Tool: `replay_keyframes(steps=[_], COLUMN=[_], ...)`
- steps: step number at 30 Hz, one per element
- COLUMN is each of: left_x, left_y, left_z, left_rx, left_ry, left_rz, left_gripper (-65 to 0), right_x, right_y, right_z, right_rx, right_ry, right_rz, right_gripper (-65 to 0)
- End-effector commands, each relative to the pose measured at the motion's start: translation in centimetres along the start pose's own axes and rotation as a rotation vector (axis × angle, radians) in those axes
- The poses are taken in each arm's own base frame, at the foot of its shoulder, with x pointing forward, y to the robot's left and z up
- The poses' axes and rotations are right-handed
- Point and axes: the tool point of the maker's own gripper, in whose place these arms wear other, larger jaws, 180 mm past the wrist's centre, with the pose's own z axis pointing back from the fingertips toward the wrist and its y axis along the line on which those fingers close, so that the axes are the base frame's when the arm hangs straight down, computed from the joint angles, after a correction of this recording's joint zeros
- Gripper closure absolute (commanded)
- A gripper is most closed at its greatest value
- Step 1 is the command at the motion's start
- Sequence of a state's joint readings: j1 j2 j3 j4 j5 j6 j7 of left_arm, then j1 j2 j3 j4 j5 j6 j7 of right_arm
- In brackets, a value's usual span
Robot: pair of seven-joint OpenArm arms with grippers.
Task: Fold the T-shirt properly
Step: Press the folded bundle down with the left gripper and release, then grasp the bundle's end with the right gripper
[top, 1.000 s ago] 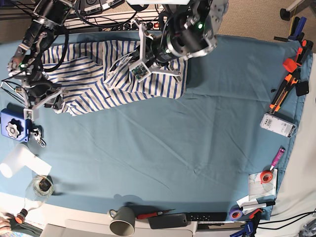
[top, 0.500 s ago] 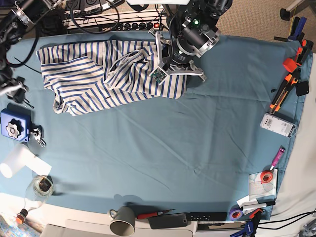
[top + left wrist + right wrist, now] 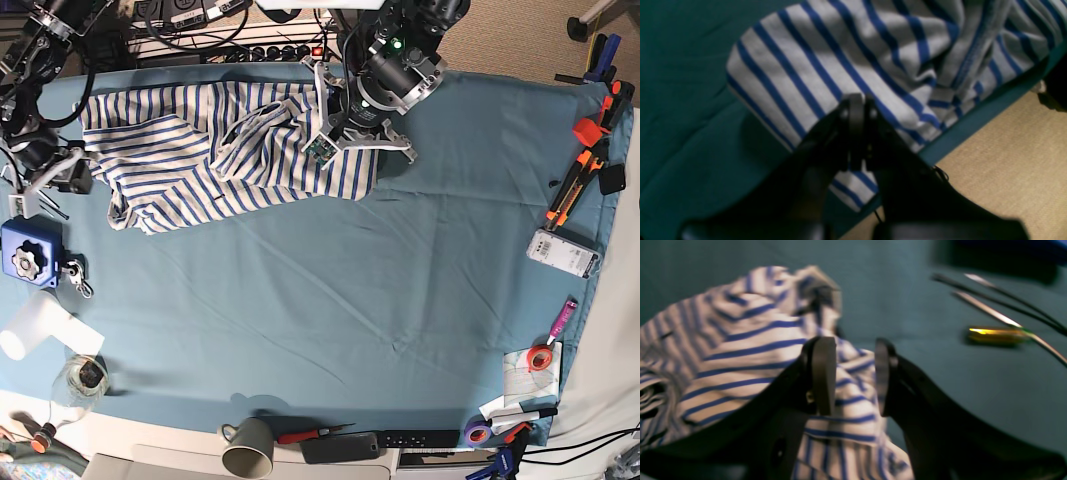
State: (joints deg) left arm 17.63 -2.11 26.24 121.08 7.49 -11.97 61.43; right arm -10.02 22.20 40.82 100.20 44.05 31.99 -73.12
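Note:
The white T-shirt point(image 3: 200, 150) with thin blue stripes lies crumpled on the teal table cloth point(image 3: 330, 300) at the far left, bunched into folds in its middle. In the left wrist view my left gripper point(image 3: 857, 103) is shut above the T-shirt's point(image 3: 826, 56) corner near the table's far edge, with no cloth visible between the fingers. My left arm point(image 3: 385, 85) hangs over the shirt's right end. In the right wrist view my right gripper point(image 3: 851, 373) is open, with rumpled T-shirt point(image 3: 750, 340) cloth showing in the gap. My right arm point(image 3: 45, 150) is at the shirt's left edge.
A blue knobbed box point(image 3: 25, 255), keys point(image 3: 75, 280), a white roll point(image 3: 40, 330) and a glass jar point(image 3: 85, 378) line the left side. A mug point(image 3: 248, 447) stands at the front. Tools point(image 3: 590, 160), a white device point(image 3: 563, 252) and tape point(image 3: 540, 357) line the right edge. Cables point(image 3: 240, 45) lie behind.
My left arm has moved down and to the right over the shirt's right end. My right arm swung away to the left, then came back to the shirt's left edge.

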Motion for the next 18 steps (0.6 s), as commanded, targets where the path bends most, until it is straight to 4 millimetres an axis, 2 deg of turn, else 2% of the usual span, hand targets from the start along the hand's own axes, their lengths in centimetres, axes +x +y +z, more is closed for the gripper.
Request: replay_keyframes(steps=[1, 4, 8, 13, 18], left_x=[0.77, 0.49, 0.60, 0.62, 0.65], left_y=[-0.23, -0.42, -0.43, -0.44, -0.42], left_z=[0.31, 0.33, 0.33, 0.33, 0.33], left_rx=[-0.004, -0.009, -0.009, -0.009, -0.009], left_ry=[-0.034, -0.027, -0.033, -0.035, -0.036], left_rz=[0.009, 0.013, 0.013, 0.013, 0.013], left_gripper=[0.0, 0.0, 0.0, 0.0, 0.0], right_x=[1.81, 1.73, 1.73, 1.13, 1.79], right_y=[-0.49, -1.14, -0.73, -0.74, -0.18], right_z=[0.70, 0.74, 0.80, 0.90, 0.90], right_rx=[-0.016, -0.051, -0.026, -0.020, 0.011], right_ry=[-0.049, -0.039, -0.033, 0.004, -0.036], right_rz=[0.029, 0.041, 0.081, 0.119, 0.052], right_gripper=[-20.2, -20.2, -20.4, -36.3, -36.7])
